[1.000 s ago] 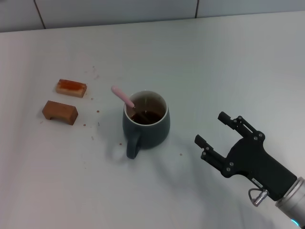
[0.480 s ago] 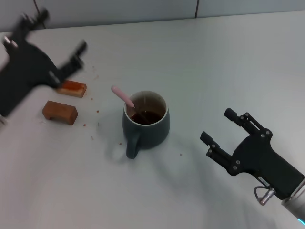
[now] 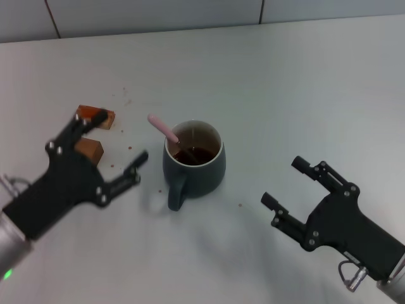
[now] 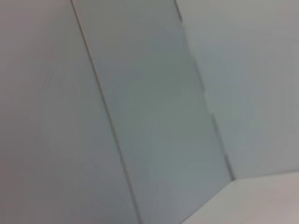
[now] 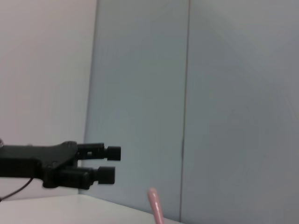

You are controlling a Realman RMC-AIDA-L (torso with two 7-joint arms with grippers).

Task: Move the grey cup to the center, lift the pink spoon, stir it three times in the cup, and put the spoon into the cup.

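The white table (image 3: 285,82) ran back to a pale tiled wall (image 3: 158,12) crossed by dark grout lines, and reddish crumbs (image 3: 123,134) were scattered over the surface to the left of the mug. The grey cup (image 3: 193,166) stood upright near the middle of the table, dark liquid inside and its loop handle turned toward the robot. The pink spoon (image 3: 163,128) rested in the cup, its handle leaning out over the rim toward the far left and its bowl sunk out of sight in the liquid. The left gripper (image 3: 112,147) hung to the left of the cup with its fingers spread and nothing between them, well clear of the mug. It covered part of two brown blocks (image 3: 100,118), so mainly their right ends showed. The right gripper (image 3: 285,183) hung to the right of the cup, fingers likewise spread and empty, its arm cut off at the picture's edge. The left wrist view showed only wall tile and a strip of table; the right wrist view caught the spoon's handle tip (image 5: 155,205) and the other gripper (image 5: 100,163) against the wall.
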